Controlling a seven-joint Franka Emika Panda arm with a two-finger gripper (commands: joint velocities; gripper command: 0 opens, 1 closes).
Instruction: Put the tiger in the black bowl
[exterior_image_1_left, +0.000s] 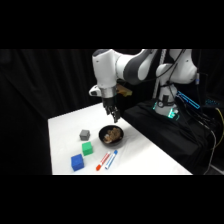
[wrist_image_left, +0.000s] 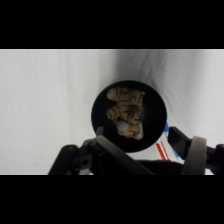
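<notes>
Item one: the tiger (wrist_image_left: 127, 113). It lies inside the black bowl (wrist_image_left: 101, 102), curled on the bowl's floor and clear of the rim on all sides in my wrist view. I judge the placing step done, since the toy rests low enough that it should not tip out.

Item two: my gripper (exterior_image_1_left: 115, 118). It hangs just above the bowl's far rim, apart from the toy. My jaws hold nothing. In the wrist view one finger (wrist_image_left: 195, 155) stands off to the side and nothing sits between the fingers, so I read them as parted. I judge this the reason for my position: the toy is released and I am clear to lift.

Item three: neighbours. A grey cube (exterior_image_1_left: 84, 134), a green cube (exterior_image_1_left: 87, 148) and a blue cube (exterior_image_1_left: 77, 162) stand in a loose line beside the bowl, none touching it. A red marker (exterior_image_1_left: 102, 161) and a blue marker (exterior_image_1_left: 111, 159) lie side by side just beyond the bowl's near rim, close but apart from it.

Item four: room. The table (exterior_image_1_left: 150, 155) is bare on the side of the bowl away from the cubes, up to its edge. The space straight above the bowl is open, so a vertical retreat looks safest; a low sideways sweep could catch the rim or the markers.
</notes>
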